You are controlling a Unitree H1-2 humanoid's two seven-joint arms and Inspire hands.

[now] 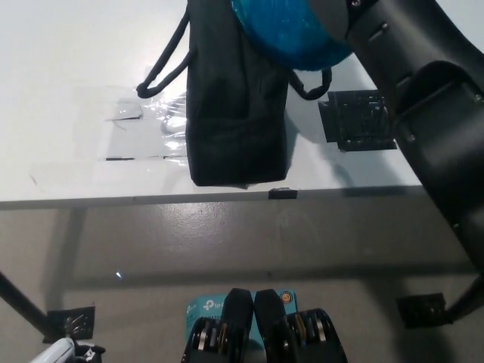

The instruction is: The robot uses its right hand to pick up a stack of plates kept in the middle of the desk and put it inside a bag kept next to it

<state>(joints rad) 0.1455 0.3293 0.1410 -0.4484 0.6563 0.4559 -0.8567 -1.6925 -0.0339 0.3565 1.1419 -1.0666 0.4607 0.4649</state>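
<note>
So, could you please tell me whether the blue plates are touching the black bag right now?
Cannot tell. In the head view the blue plates overlap the black bag at its top, but from straight above no contact or gap shows plainly.

Plates above bag on desk

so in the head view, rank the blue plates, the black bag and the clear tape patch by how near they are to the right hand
The right hand's fingers are out of frame at the top; judged from the right arm:
1. Blue plates, at the arm's end, top middle.
2. Black bag, just under and left of the plates.
3. Clear tape patch, farther left on the white desk.
</note>
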